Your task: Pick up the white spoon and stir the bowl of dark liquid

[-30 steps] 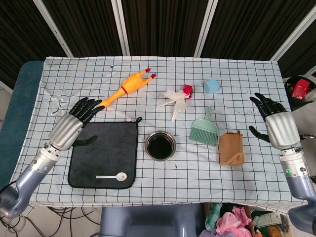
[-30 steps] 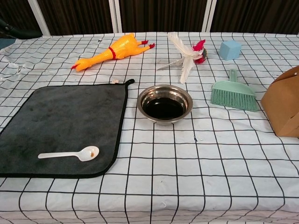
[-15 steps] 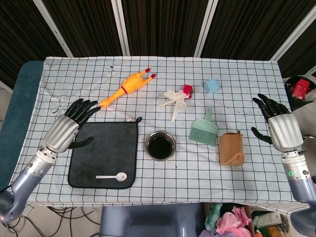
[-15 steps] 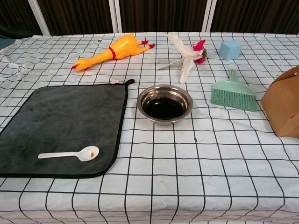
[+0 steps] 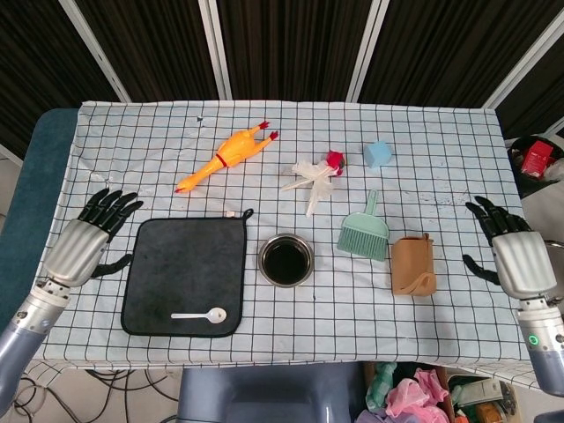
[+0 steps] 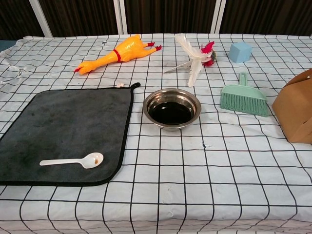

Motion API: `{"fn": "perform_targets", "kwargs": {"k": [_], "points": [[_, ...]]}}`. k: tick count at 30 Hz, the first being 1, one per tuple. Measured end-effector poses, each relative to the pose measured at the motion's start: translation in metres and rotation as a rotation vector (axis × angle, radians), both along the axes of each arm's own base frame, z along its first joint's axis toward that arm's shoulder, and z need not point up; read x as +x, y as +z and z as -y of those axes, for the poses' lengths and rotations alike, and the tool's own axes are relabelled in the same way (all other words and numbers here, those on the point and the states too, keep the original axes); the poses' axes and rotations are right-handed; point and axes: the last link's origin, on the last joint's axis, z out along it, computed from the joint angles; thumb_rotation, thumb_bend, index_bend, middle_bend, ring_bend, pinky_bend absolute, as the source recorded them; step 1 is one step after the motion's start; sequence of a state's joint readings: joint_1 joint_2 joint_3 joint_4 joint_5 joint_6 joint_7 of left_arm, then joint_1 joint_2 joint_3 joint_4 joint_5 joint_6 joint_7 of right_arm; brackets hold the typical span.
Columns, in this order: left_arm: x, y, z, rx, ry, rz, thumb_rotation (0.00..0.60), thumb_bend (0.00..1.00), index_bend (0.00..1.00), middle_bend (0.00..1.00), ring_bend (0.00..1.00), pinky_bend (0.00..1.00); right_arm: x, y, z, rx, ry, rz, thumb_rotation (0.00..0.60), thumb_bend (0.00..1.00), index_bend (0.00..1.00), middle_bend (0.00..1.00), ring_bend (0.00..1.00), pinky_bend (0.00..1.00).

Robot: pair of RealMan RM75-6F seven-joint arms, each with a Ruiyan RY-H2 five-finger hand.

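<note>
On the dark grey mat [image 5: 183, 277], near its front edge, lies the white spoon [image 5: 200, 315], flat, handle pointing toward the left side, bowl end toward the right; in the chest view a small brownish smear shows inside the spoon's bowl end. Lies ungripped, touched by neither hand. Just beside the mat's right edge, on the checked tablecloth [image 5: 291, 141], sits the metal bowl [image 5: 285, 259], upright, holding dark liquid, apart from the spoon. Hovers off the mat's left edge, well apart from the spoon: the left hand [image 5: 86, 240], fingers spread and holding nothing. Sits at the far right edge of the table, likewise spread and empty: the right hand [image 5: 509, 252], beyond the brown paper box [image 5: 412, 265]. Seen in the head view only, both hands. Judged from this layout, no grasp at present and no stirring under way; reaching, picking up, carrying across and stirring all left to do. Further back: an orange rubber chicken [image 5: 226, 155], a white feather shuttlecock with a red base [image 5: 319, 172], a light blue cube [image 5: 378, 153], and a green dustpan brush [image 5: 365, 232] right of the bowl. Between spoon and bowl, nothing but the mat's raised edge; brush and box crowd only the bowl's right side, away from the likely path.
</note>
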State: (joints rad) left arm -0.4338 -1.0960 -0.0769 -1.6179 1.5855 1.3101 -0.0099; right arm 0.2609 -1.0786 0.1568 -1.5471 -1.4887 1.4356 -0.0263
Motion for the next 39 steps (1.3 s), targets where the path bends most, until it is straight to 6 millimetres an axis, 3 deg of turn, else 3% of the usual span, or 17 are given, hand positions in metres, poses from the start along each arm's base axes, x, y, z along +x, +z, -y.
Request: {"fn": "perform_targets", "kwargs": {"k": [6,12,19,30,39], "points": [[-0.038,-0.004,0.034,-0.066,0.221,-0.069,0.600,0.23,0.13,0.16,0.03,0.07,-0.021,-0.009,-0.045,-0.010,-0.097,-0.049,0.600,0.17,0.15,0.11,0.19,0.30],[-0.044,-0.028,0.048,-0.148,0.260,-0.067,0.600,0.23,0.20,0.29,0.16,0.23,-0.033,-0.026,-0.073,-0.032,-0.136,-0.063,0.600,0.17,0.15,0.11,0.19,0.30],[-0.034,-0.068,0.054,-0.230,0.237,-0.077,0.600,0.24,0.28,0.44,0.38,0.45,-0.040,-0.027,-0.078,-0.043,-0.124,-0.064,0.600,0.17,0.15,0.11,0.20,0.30],[0.003,-0.114,0.053,-0.298,0.189,-0.120,0.600,0.27,0.32,0.72,0.70,0.72,-0.046,-0.021,-0.077,-0.061,-0.114,-0.015,0.600,0.17,0.15,0.11,0.19,0.30],[0.015,-0.131,0.056,-0.381,0.272,-0.135,0.600,0.22,0.34,0.79,0.76,0.78,-0.049,-0.021,-0.074,-0.067,-0.119,-0.004,0.600,0.17,0.15,0.11,0.19,0.30]]}}
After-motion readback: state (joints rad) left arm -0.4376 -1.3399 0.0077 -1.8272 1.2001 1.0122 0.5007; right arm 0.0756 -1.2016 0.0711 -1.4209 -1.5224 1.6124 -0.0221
